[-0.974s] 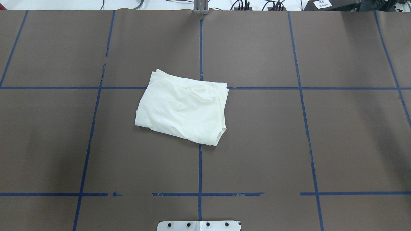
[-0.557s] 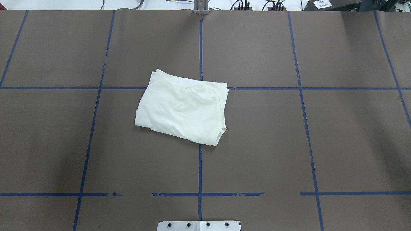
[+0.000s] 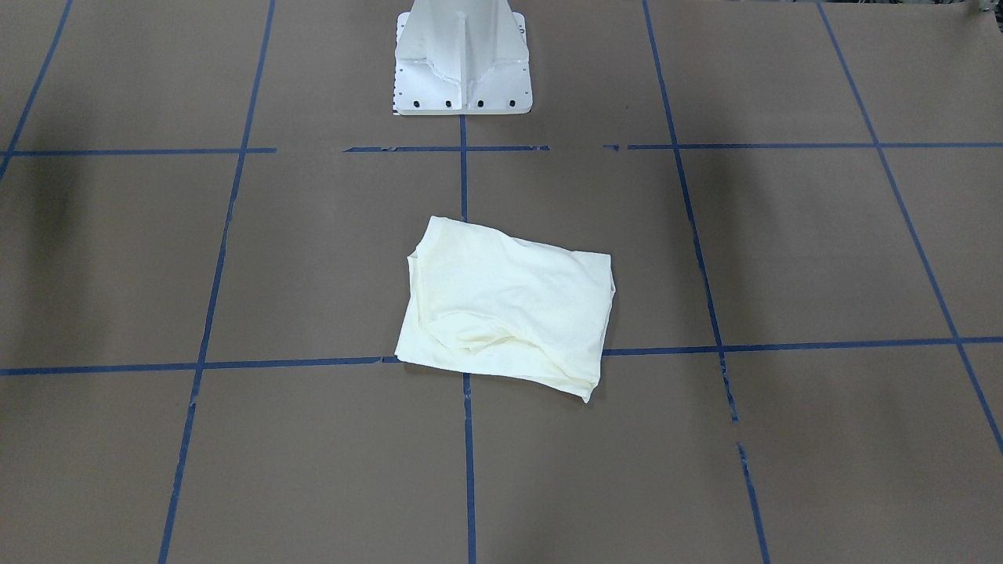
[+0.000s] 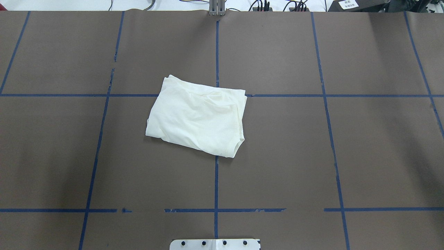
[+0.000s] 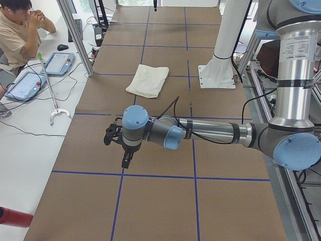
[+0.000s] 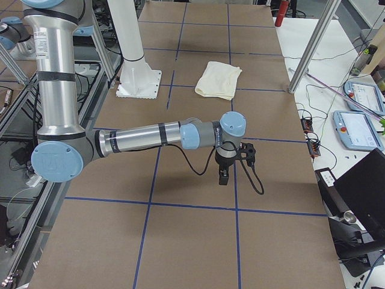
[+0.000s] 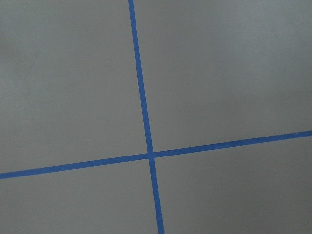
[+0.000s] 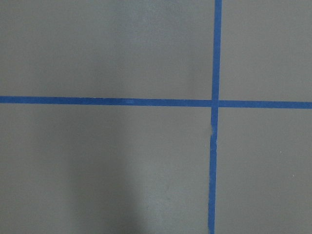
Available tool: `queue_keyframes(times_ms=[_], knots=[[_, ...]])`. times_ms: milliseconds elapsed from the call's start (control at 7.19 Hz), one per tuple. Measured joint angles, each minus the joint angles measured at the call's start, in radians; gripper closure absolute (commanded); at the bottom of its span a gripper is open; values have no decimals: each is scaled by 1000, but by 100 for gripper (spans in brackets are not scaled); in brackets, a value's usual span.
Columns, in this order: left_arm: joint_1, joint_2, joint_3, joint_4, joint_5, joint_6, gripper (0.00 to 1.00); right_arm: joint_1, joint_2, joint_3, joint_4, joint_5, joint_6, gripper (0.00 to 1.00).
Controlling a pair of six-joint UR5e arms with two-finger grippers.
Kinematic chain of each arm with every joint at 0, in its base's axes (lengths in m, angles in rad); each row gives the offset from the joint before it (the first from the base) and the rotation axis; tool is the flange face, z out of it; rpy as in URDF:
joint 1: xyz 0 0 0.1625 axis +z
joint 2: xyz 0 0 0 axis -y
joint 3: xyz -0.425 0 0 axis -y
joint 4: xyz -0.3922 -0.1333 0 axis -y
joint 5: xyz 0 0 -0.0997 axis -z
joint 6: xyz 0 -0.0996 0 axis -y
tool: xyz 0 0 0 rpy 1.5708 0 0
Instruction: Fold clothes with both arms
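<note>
T-shirt (image 4: 197, 116) lies about mid-bench, well apart from every edge and corner, folded into a compact skewed rectangle with the plain cream side up and across a crossing of the blue tape lines (image 4: 215, 180). Neither arm is near it. The left arm (image 5: 200, 133) stretches low over the bench toward its left end, with the left gripper (image 5: 126, 160) hanging above bare paper. The right arm (image 6: 150, 135) does the same toward the right end, with the right gripper (image 6: 223, 176) pointing down and clear of the surface. Judged step: fold essentially done, arms standing off. To do it well, keep both wrists high and out toward the bench ends so nothing drags the cloth. If a last tidy is wanted, both grippers should come in together on the bunched edge facing the operators' side (image 3: 470, 337) and press the layers flat rather than tug one corner. Hard to make out: the fingers show only in the two end views, small and dark, so I cannot tell whether either pair is apart or together. Both wrist cameras give only brown paper and tape. No print or lettering shows on the shirt, and the sleeves and lower layers are hidden inside the fold. The white pedestal base (image 3: 462, 55) is cut off at the robot-side edge. An operator (image 5: 20, 30) sits beyond the bench.
</note>
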Motion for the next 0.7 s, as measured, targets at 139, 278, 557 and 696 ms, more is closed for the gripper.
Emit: queue_keyframes(times_ms=[139, 278, 557, 696], knots=[[2, 7, 0, 13, -1, 11, 0, 3, -1, -1, -2, 7, 0, 0], [3, 11, 0, 19, -3, 15, 0, 10, -6, -2, -4, 18, -1, 0], [3, 14, -15, 22, -5, 17, 0, 22, -20, 1, -6, 65, -1, 0], [3, 14, -20, 22, -4, 17, 0, 27, -25, 2, -5, 75, -1, 0]])
